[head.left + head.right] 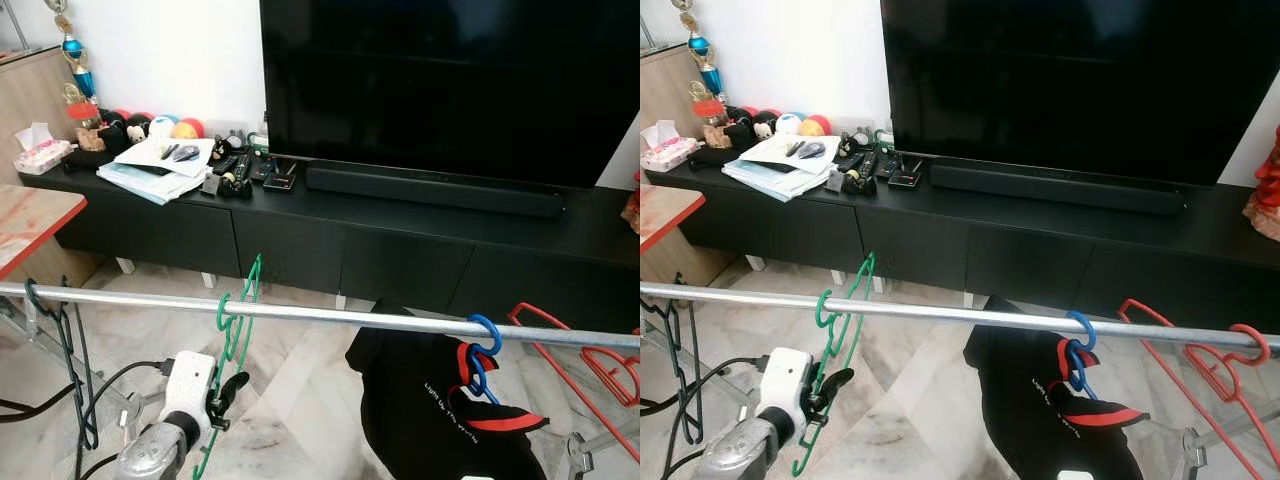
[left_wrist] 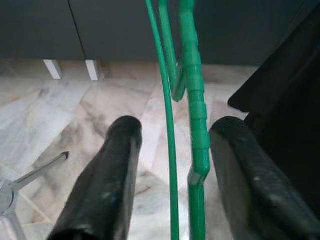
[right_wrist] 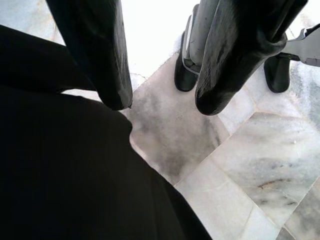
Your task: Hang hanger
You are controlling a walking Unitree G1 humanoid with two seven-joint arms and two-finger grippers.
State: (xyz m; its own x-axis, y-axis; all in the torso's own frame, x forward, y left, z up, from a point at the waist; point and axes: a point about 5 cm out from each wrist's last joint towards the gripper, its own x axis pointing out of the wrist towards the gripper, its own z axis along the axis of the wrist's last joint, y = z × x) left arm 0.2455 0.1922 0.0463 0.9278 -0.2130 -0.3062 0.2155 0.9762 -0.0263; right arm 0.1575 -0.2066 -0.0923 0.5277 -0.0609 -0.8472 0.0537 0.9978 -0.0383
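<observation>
The green hanger (image 1: 238, 322) hangs by its hook on the metal rail (image 1: 330, 316), toward the rail's left half. The left end effector (image 2: 172, 165) sits low beside it, 2 fingers spread, the hanger's wires between them untouched. Bare rail runs from it to the blue hanger (image 1: 482, 352) carrying a black shirt (image 1: 440, 420). The right end effector (image 3: 160, 100) hangs open over marble floor (image 3: 240, 170).

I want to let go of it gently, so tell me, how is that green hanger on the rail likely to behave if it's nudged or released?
The green hanger looks thin and light, so probably easy to move. Its hook sits over the round metal rail, so it will likely swing or slide along. The left gripper is open around it; a brushing finger might tilt it.
</observation>
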